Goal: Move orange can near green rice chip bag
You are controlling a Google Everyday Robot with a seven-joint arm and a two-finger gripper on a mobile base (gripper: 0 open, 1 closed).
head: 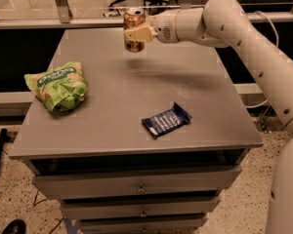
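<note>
The orange can (pixel 133 29) is upright, lifted above the far part of the grey table (pixel 117 126), with its shadow on the tabletop below it. My gripper (pixel 138 33) is shut on the can from the right side, the white arm reaching in from the right. The green rice chip bag (pixel 58 86) lies on the table's left side, well to the front-left of the can and apart from it.
A flat dark blue wrapper (pixel 166 120) lies near the table's front right. Drawers (pixel 136 186) sit under the tabletop. A metal railing (pixel 88 18) runs behind the table. My arm (pixel 254 48) spans the right side.
</note>
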